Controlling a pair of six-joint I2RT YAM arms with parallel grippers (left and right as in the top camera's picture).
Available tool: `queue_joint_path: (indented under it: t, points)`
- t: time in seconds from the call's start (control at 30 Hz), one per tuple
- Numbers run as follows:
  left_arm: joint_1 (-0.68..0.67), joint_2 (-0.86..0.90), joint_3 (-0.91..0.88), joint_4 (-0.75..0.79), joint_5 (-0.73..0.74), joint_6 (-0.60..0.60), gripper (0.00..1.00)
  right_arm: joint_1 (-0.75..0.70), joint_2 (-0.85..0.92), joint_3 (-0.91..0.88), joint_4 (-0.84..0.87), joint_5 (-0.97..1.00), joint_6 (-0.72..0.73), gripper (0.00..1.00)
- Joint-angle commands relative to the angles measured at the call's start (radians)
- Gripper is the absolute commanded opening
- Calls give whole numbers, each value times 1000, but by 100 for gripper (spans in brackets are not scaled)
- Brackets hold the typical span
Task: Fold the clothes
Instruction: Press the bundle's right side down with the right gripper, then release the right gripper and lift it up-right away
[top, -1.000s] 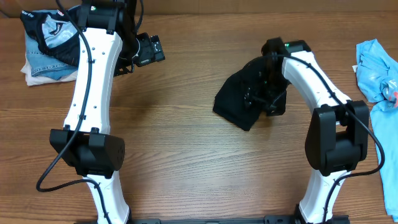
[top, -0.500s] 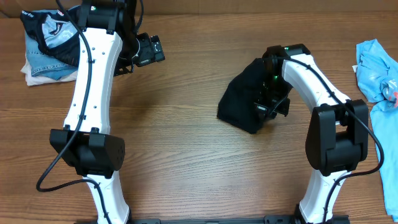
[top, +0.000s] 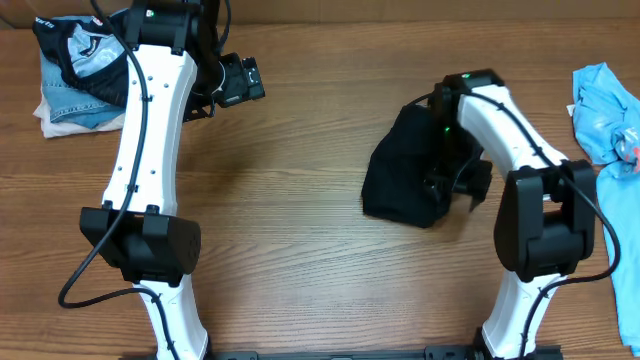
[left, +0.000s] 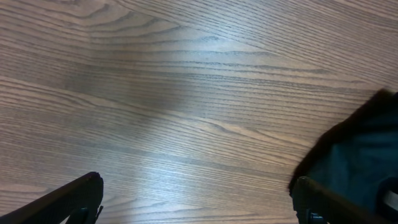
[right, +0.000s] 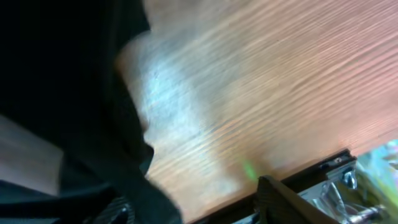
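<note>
The black T-shirt (top: 402, 172) lies bunched in a dark heap right of centre in the overhead view, on the wooden tabletop (top: 300, 230). The right claw (top: 462, 183) is at the heap's right edge. The right wrist view is blurred: black cloth fills its left side and covers one finger, so I cannot tell whether that claw grips the shirt or stands apart from it. The left claw (left: 196, 183) hangs wide and empty over bare wood in the upper left, beside a pile of other garments (top: 68, 75) in the upper left corner. A light blue garment (top: 603, 108) lies at the right edge.

The shirt looks light, limp and thin. It should sag and bunch wherever it is lifted and slide easily on the smooth wood, with no risk of breakage. A pinch in the middle of the heap would likely catch several layers at once. A better hold is probably a single layer at a hem, sleeve or shoulder seam, one claw at each of two corners, so that it can be spread flat before any fold
</note>
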Motion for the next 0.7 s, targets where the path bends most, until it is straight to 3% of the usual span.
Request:
queue_joint_path:
  t: [0.0,0.3,0.6,0.67]
  points:
    - [-3,12,-6,1,-7,16,100,-44,-29,98,14,43,9,68]
    - [-3,12,-6,11,-7,16,100,-150,-31,196,131,-144,-171,79]
    - [-5,12,-6,13,-7,16,100,-169,-24,65,327,-301,-299,79]
    - [-5,12,-6,12,-7,16,100,-170,-14,31,370,-306,-298,74]
